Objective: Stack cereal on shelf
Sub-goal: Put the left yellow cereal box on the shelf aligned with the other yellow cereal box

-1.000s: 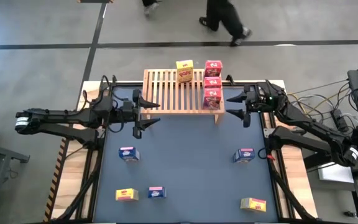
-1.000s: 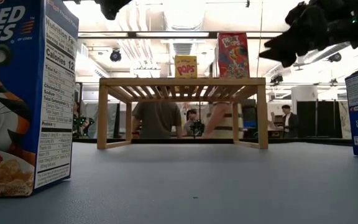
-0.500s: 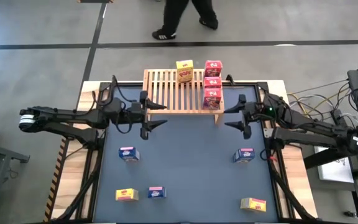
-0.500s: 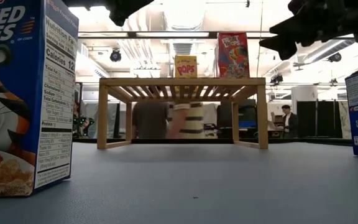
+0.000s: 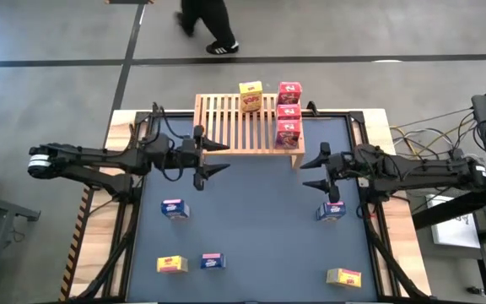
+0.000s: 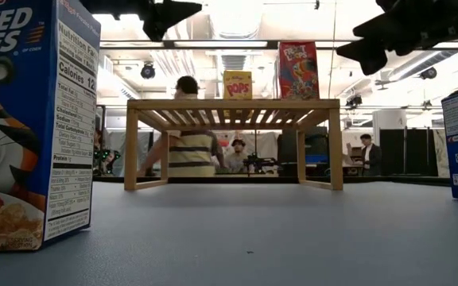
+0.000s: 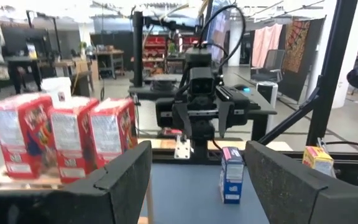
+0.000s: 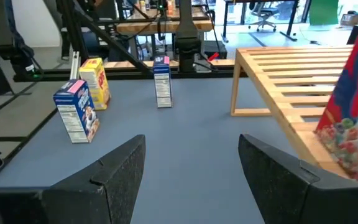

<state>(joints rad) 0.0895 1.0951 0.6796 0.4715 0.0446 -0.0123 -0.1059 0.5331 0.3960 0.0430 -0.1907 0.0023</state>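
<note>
right gripper (image 5: 317,169) hangs above the blue cereal box (image 5: 331,210), fingers apart, empty; left gripper (image 5: 210,159) likewise, beside the shelf (image 5: 226,127). next: descend, pinch.

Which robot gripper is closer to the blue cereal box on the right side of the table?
The right gripper, open just above that blue box. The left gripper is open across the table by the shelf.

Table (image 5: 251,219); shelf (image 5: 234,127); nine boxes (image 5: 175,209)
</note>
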